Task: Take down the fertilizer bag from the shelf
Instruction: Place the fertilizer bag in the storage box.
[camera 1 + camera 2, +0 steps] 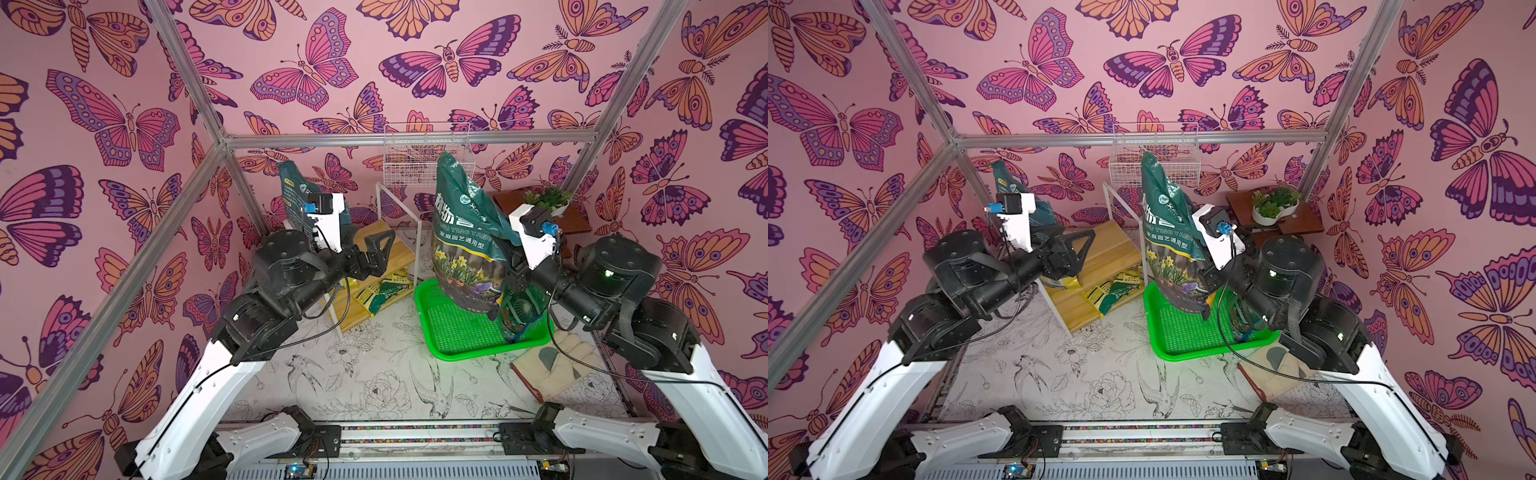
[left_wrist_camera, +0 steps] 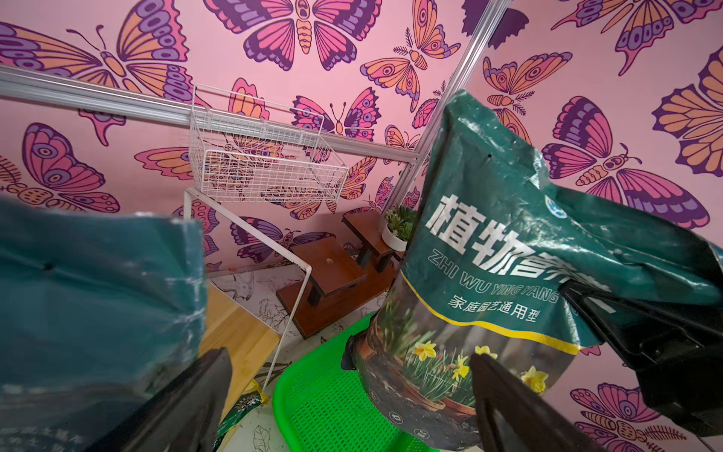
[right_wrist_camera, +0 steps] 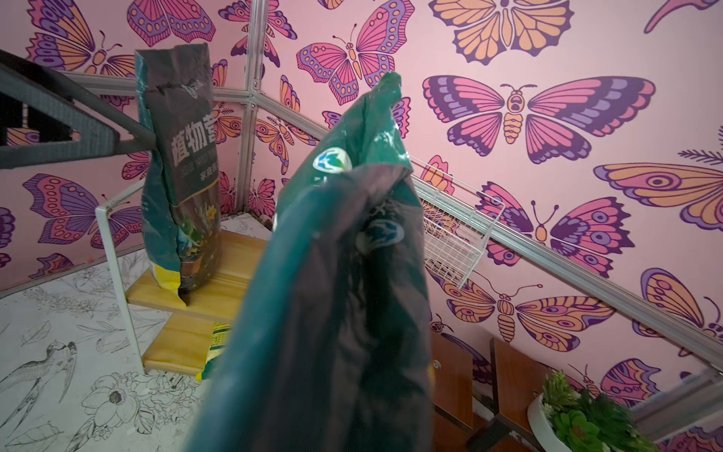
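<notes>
Clamping an edge of the tall dark green plastic fertilizer bag (image 1: pixel 461 232), the right gripper (image 1: pixel 512 276) holds it upright over a bright green plastic tray (image 1: pixel 457 332), beside the stepped pale yellow wood shelf (image 1: pixel 1113 243). The left gripper (image 1: pixel 376 253), jaws apart, hovers above the shelf near a second matching bag (image 1: pixel 293 195) standing on its upper board.

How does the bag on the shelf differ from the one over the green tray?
The shelf bag stands upright on the shelf's upper board; the tray bag is over the green tray. The right end effector is shut on the tray bag; the shelf bag is ungripped. The tray bag's top is crumpled, the shelf bag's straighter. Both are dark green.
</notes>
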